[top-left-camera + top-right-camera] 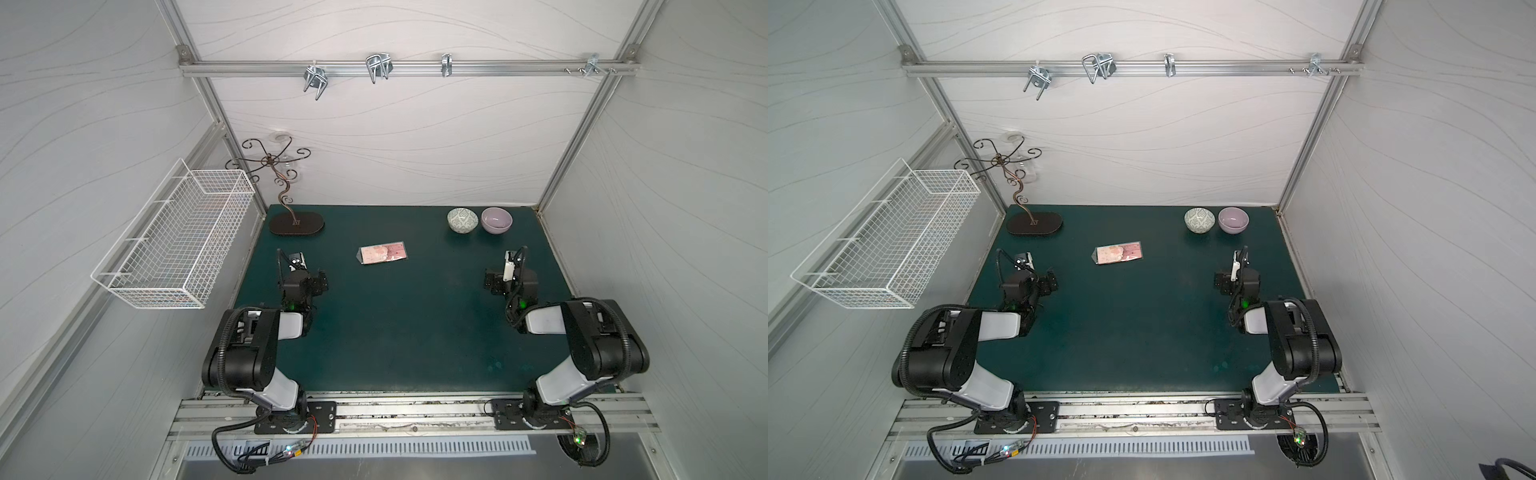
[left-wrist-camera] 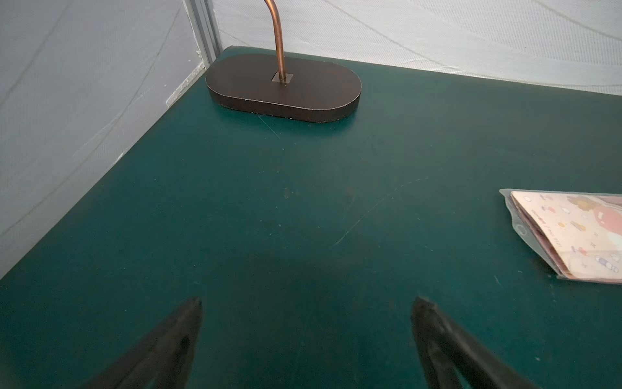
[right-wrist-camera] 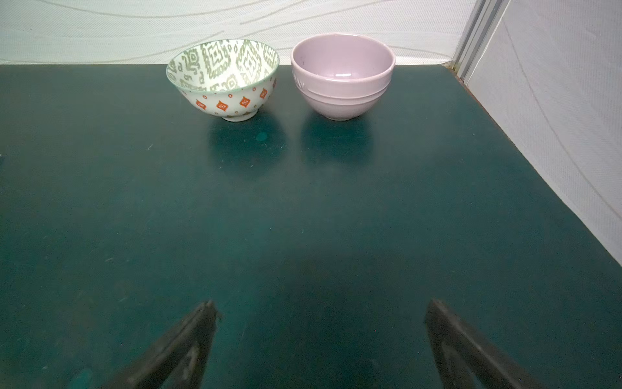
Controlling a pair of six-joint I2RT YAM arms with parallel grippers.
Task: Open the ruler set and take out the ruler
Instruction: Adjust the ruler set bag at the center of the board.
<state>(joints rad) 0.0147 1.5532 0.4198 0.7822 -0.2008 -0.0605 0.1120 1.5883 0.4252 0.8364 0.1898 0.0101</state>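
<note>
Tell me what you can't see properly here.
- The ruler: the ruler set is too small in both top views, and its pink card covers the inside.
- Stand: its top is cut off by the left wrist view's edge.
- Left claw and right claw: only their tips show, in the wrist views.

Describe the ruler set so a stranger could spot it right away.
On the green table, look toward the back, roughly between the dark stand base and the patterned bowl. The ruler set lies flat there, the only pink, clear-sleeved card.
</note>
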